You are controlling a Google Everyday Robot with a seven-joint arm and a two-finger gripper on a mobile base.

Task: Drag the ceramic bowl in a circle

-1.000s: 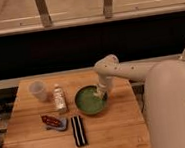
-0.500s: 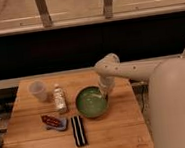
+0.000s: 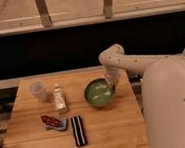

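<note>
The green ceramic bowl [image 3: 99,94] sits on the wooden table [image 3: 107,129], right of centre. It is round and glossy with a darker rim and a paler inside. My gripper [image 3: 109,83] reaches down from the white arm at the bowl's right rim, touching or just inside it.
A translucent white cup [image 3: 37,91] stands at the back left. A small bottle [image 3: 59,98] stands beside it. A red packet [image 3: 51,120] and a dark striped bar [image 3: 79,130] lie in front. My white base [image 3: 173,109] fills the right side.
The bowl and the gripper have shifted slightly to the right and back along the table. The other items have not moved.
</note>
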